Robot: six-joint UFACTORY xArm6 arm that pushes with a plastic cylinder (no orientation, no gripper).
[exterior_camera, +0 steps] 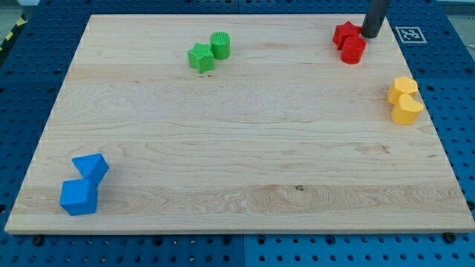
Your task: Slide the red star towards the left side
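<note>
Our rod carries no claw to open or close; my tip (369, 35) sits touching the red star (344, 33) just to its left, the other red block (353, 50) below-left of it; we judge a steady leftward push through the star's middle keeps that neighbour from riding along.

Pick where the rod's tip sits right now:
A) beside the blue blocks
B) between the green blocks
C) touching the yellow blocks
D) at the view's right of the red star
D: my tip sits just to the view's right of the red star, near the board's top-right corner.
</note>
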